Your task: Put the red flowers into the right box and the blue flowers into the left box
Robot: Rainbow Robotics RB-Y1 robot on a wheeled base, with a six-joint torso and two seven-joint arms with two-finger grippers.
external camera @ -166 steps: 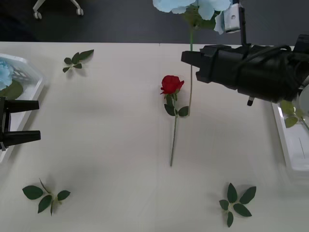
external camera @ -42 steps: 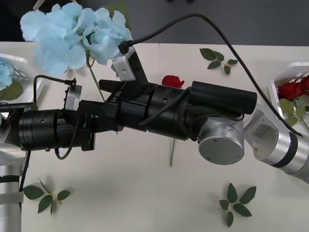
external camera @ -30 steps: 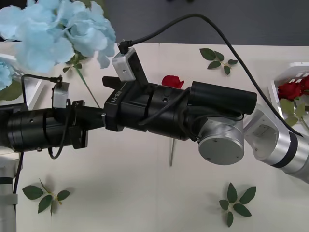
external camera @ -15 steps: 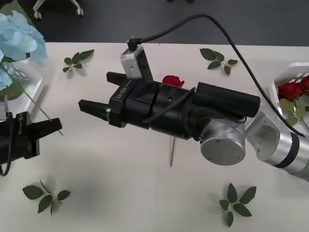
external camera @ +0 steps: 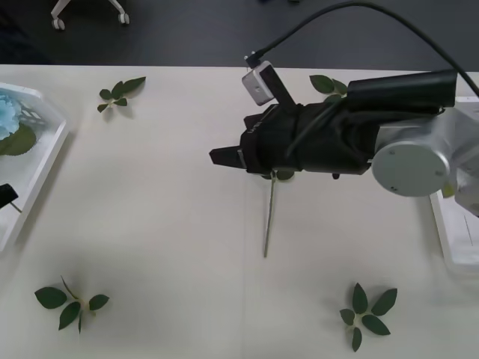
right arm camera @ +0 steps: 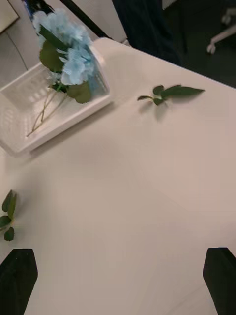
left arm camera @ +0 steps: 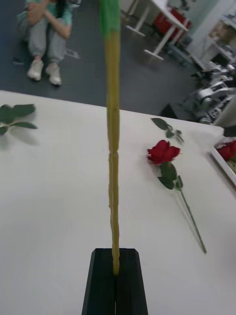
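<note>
Left pincer [left arm camera: 116, 275] clenched on a blue-flower stem [left arm camera: 113, 147] — red rose [left arm camera: 162, 151] beyond; right pincer [right arm camera: 118, 275] released.

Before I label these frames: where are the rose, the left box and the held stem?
rose [left arm camera: 162, 151], left wrist view, red bloom
left box [right arm camera: 73, 119], right wrist view, near wall
stem [left arm camera: 113, 162], left wrist view, mid-length

Right claw [external camera: 217, 156] hangs open over mid-table, and the bare tabletop [external camera: 150, 194] ahead of its tips runs free to the left box [external camera: 34, 168]. Directly under its wrist lies a rose [left arm camera: 162, 151], stem [external camera: 268, 221] trailing back toward the robot. Leaf sprigs [external camera: 120, 93] sit well off to the sides.
</note>
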